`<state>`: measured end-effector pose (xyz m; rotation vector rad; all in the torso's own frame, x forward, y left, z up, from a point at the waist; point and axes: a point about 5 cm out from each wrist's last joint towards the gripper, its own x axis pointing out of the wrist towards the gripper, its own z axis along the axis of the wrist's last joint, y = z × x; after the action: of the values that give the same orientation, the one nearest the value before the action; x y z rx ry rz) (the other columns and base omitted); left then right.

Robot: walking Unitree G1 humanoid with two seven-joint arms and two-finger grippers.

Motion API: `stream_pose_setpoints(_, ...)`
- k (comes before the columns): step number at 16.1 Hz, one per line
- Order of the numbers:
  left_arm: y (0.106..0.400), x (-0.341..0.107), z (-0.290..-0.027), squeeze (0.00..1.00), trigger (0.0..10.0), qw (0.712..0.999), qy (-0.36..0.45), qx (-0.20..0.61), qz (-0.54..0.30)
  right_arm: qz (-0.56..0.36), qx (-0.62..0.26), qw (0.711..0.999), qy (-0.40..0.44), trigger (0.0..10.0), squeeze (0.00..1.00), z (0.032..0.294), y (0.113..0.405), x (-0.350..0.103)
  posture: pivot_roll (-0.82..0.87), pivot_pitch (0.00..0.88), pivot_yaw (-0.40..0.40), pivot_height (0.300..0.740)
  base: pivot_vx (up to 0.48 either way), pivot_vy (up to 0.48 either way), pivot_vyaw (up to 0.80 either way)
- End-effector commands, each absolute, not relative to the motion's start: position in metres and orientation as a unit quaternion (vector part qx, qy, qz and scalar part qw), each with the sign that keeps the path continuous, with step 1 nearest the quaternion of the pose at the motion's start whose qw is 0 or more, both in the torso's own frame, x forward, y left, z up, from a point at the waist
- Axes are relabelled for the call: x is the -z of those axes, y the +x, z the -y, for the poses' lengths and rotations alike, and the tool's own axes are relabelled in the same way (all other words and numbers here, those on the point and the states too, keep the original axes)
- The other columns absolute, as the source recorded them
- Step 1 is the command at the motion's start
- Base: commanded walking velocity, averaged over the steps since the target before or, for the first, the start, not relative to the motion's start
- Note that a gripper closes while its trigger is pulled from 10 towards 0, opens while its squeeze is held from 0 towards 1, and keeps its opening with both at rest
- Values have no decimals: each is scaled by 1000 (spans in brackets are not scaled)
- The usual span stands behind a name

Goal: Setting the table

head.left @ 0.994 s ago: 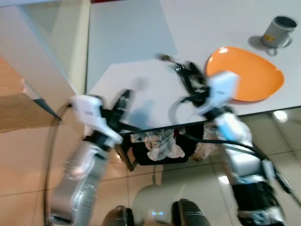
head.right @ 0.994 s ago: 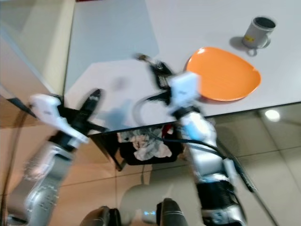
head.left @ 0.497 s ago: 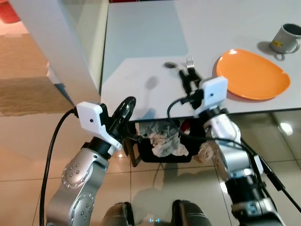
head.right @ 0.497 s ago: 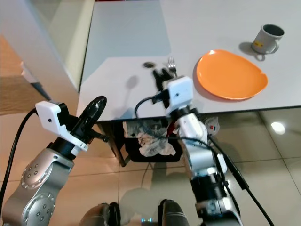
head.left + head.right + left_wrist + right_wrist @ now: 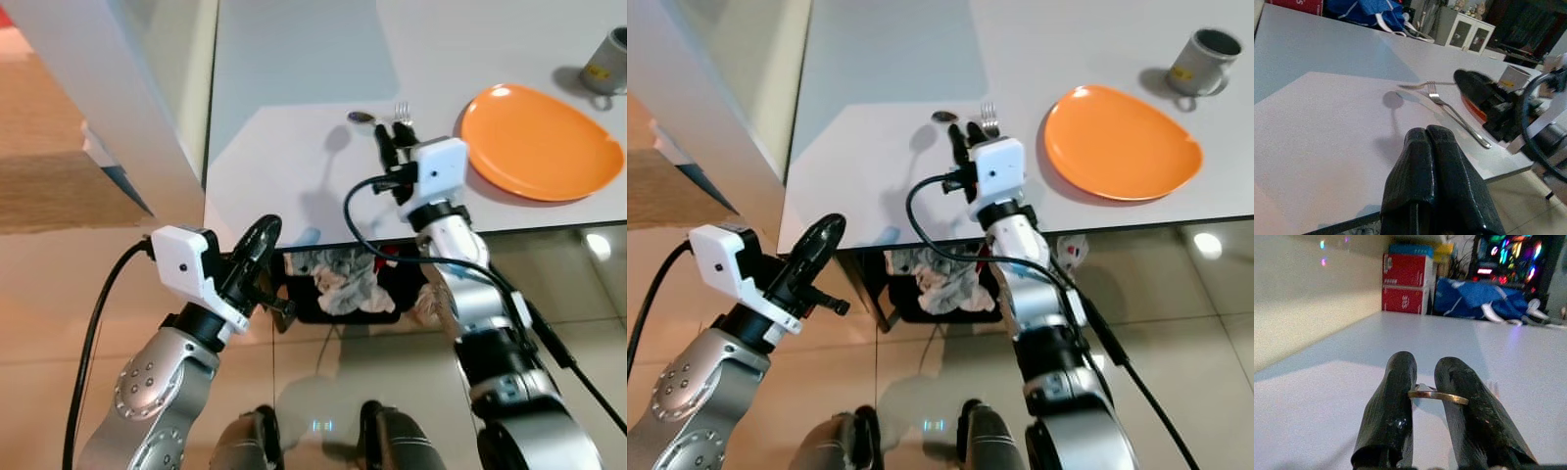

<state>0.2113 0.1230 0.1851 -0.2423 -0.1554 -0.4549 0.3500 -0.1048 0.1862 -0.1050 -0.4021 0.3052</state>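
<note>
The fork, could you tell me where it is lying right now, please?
In the right eye view the fork lies on the white table, left of the orange plate, just beside the right gripper.

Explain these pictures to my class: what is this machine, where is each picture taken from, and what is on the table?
It is a humanoid robot with two silver arms. Two pictures look down from its head; two look forward from its wrists. On the white table lie an orange plate, a grey mug and a fork. The right gripper seems to hold a spoon just above it. The left gripper, shut, hangs before the table's edge.
</note>
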Motion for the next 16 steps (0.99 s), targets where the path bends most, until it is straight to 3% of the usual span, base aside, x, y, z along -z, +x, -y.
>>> stream_pose_setpoints(1, 204, -185, -124, 0, 10000, 965, -118, 225, 68, 204, -145, 967, -55, 10000, 0, 106, 350, -186, -4, 337, 60, 740, 0, 0, 0)
stream_pose_setpoints(8, 196, -187, -125, 0, 10000, 966, -118, 222, 54, 187, -96, 974, -81, 10000, 0, 125, 348, -170, 2, 362, 73, 740, 0, 0, 0)
stream_pose_setpoints(9, 197, -188, -125, 0, 10000, 966, -118, 223, 54, 185, -94, 975, -84, 10000, 106, 125, 347, -169, 4, 363, 73, 740, 0, 0, 0)
stream_pose_setpoints(10, 197, -189, -125, 0, 10000, 966, -118, 222, 54, 175, -98, 976, -80, 10000, 1000, 124, 347, -164, 4, 363, 73, 740, 0, 0, 0)
stream_pose_setpoints(16, 196, -188, -124, 0, 10000, 966, -118, 222, 51, 169, -89, 979, -72, 10000, 1000, 129, 348, -164, 0, 363, 69, 740, 0, 0, 0)
